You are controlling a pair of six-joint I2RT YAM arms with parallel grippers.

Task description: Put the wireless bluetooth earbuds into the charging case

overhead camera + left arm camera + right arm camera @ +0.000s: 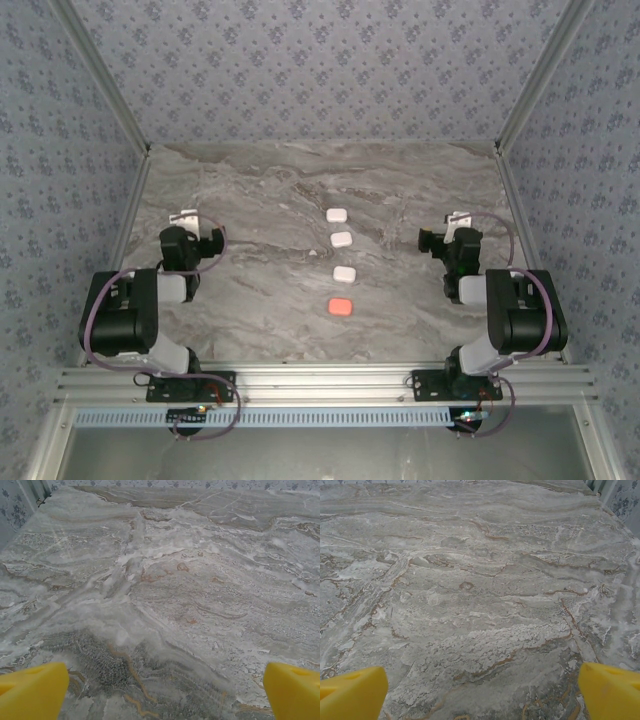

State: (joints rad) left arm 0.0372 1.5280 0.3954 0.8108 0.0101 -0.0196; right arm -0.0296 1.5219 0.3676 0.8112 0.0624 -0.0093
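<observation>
The orange-red rounded-square plastic charging case (340,307) lies on the grey marble-patterned table (250,190). Three white rounded-square plastic charging cases (341,240) lie in a line directly beyond it, each apart from the next. The left gripper (186,217) is positioned well left of the orange-red case and the right gripper (458,219) well right of it. On both grippers the yellow fingers (30,692) (610,692) are spread wide over the table, gripping nothing.

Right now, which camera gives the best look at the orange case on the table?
The top view: the orange case lies unobstructed, nearest the arms, in a line with three white cases. The left and right wrist views look across the marble table past their own yellow fingers.
</observation>
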